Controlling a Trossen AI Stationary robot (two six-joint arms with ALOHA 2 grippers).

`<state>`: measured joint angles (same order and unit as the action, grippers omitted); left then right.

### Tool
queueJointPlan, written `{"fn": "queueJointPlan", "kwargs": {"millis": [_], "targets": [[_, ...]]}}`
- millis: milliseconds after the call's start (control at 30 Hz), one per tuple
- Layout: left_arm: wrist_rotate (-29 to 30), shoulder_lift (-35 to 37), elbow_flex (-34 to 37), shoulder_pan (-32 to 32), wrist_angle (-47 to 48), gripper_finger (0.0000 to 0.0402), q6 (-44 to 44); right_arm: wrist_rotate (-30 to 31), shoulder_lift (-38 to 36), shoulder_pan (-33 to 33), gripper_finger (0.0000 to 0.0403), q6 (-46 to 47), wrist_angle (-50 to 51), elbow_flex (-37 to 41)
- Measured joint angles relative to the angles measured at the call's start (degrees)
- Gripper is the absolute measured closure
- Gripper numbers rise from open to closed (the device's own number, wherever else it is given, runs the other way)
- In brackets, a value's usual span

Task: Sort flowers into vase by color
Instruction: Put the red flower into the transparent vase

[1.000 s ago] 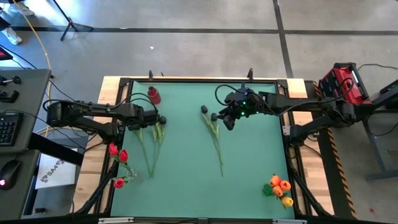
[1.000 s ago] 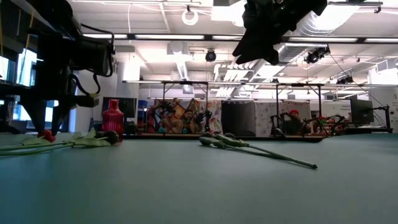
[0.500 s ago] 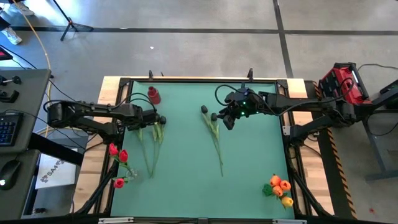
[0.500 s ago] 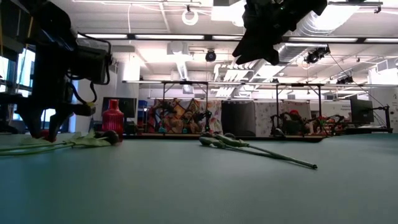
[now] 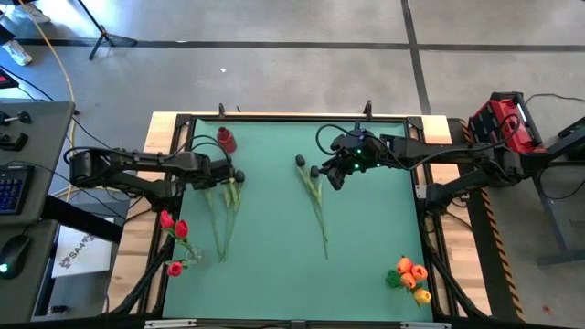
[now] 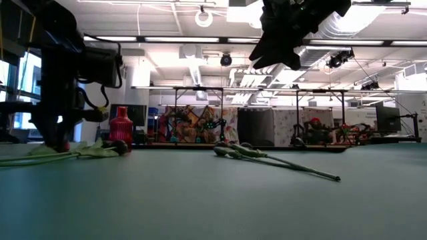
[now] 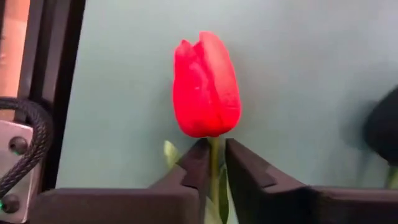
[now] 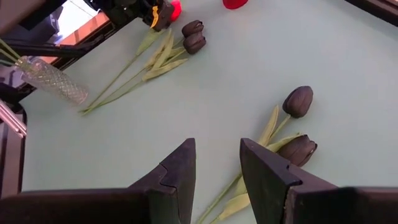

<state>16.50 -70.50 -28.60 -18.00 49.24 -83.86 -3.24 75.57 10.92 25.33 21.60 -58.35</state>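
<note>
Glass shows at the table's left edge: a clear vase (image 5: 188, 252) standing upright with red tulips (image 5: 172, 226) in and around it, while a small red vase (image 5: 226, 140) stands upright near the far left corner. Orange-yellow tulips (image 5: 409, 277) are bunched at the near right corner; their container cannot be made out. The left gripper (image 7: 212, 163) pinches a red tulip's (image 7: 206, 86) stem just below the head, and the right gripper (image 8: 216, 163) hangs parted, empty, above two black tulips (image 8: 297, 124) lying mid-table.

A keyboard (image 5: 11, 189) and mouse (image 5: 10, 253) sit on the side desk (far left of the table), with a red case (image 5: 503, 122) opposite.
</note>
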Motion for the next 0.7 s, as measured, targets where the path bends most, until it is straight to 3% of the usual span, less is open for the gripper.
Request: {"fn": "queueJointPlan", "kwargs": {"millis": [100, 367, 700], "targets": [[0.69, 0.0, -1.17, 0.0, -0.02, 0.0395, 2.02, -0.78, 0.0, 0.0, 0.0289, 1.12, 0.01, 0.0], [3.19, 0.51, -5.97, 0.12, 0.29, 0.0399, 8.37, -2.86, 0.0, -0.46, 0.0289, 2.95, 0.01, 0.0], [11.89, 7.49, -23.39, 5.48, 0.11, 0.0401, 26.71, -4.09, -0.02, -2.91, 0.0289, 4.2, 0.37, 0.0]]}}
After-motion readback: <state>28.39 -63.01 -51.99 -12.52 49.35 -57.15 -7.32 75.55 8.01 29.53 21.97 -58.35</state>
